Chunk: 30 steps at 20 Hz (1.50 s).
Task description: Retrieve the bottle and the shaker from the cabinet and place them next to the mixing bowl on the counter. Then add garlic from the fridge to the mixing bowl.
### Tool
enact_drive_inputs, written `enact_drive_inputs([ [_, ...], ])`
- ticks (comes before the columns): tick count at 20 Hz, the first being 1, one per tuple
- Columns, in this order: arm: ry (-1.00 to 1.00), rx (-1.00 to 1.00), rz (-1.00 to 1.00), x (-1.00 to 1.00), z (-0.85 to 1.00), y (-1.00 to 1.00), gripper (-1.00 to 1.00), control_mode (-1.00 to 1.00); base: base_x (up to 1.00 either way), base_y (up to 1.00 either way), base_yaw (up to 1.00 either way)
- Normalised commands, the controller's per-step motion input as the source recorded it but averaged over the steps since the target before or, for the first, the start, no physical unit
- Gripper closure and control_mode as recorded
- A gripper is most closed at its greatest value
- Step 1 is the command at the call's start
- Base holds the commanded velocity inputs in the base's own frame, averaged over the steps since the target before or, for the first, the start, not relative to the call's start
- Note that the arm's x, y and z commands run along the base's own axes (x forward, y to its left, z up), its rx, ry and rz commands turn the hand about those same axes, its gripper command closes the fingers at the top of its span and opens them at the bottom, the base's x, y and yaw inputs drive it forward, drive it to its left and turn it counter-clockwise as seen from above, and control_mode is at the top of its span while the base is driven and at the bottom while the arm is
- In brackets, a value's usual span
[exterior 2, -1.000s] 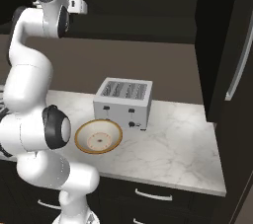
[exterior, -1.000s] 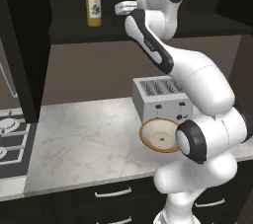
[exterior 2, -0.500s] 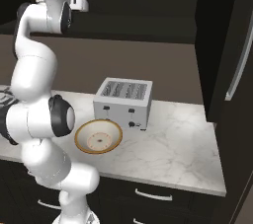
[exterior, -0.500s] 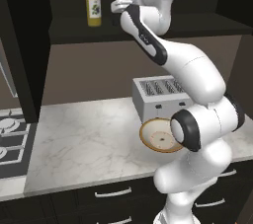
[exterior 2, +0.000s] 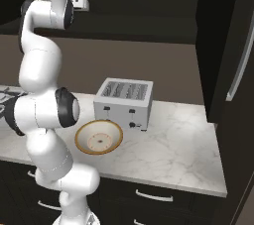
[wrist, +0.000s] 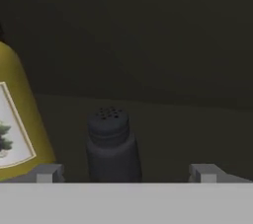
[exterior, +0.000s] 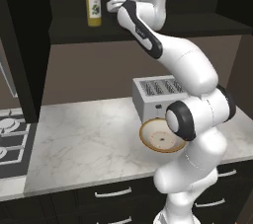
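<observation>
Closer now, spread gripper (wrist: 125,172) faces the upright shaker (wrist: 111,145) between its fingertips; bottle (wrist: 14,124) just left.

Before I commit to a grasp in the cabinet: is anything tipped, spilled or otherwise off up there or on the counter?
Nothing stands out. The bottle and the shaker both stand upright on the cabinet shelf, apart from each other. On the counter, the mixing bowl sits upright in front of the toaster, with no spill.

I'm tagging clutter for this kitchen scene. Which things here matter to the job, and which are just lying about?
Part of the job:
bottle, yellow, on the cabinet shelf
shaker, dark, beside it
mixing bowl on the counter
gripper, open, facing the shaker

Lying about:
toaster behind the bowl
stove
</observation>
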Motion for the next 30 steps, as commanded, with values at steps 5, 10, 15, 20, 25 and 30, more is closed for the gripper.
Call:
enact_drive_inputs([
  [5,0.06,-0.02,0.03,0.23,0.0,0.17,-1.0,-1.0,0.0,0.0,0.0],
  [10,0.06,-0.01,0.04,0.2,-0.03,0.12,-1.0,-1.0,0.0,0.0,0.0],
  [15,0.05,-0.02,0.04,0.12,-0.1,0.12,1.0,-1.0,0.0,0.0,0.0],
  [20,0.0,0.0,0.03,0.04,-0.03,0.01,1.0,-1.0,0.0,0.0,0.0],
  [25,0.0,0.0,0.0,0.0,0.0,0.0,1.0,-1.0,0.0,0.0,0.0],
  [30,0.0,0.0,0.01,-0.12,0.0,-0.13,1.0,-1.0,0.0,0.0,0.0],
])
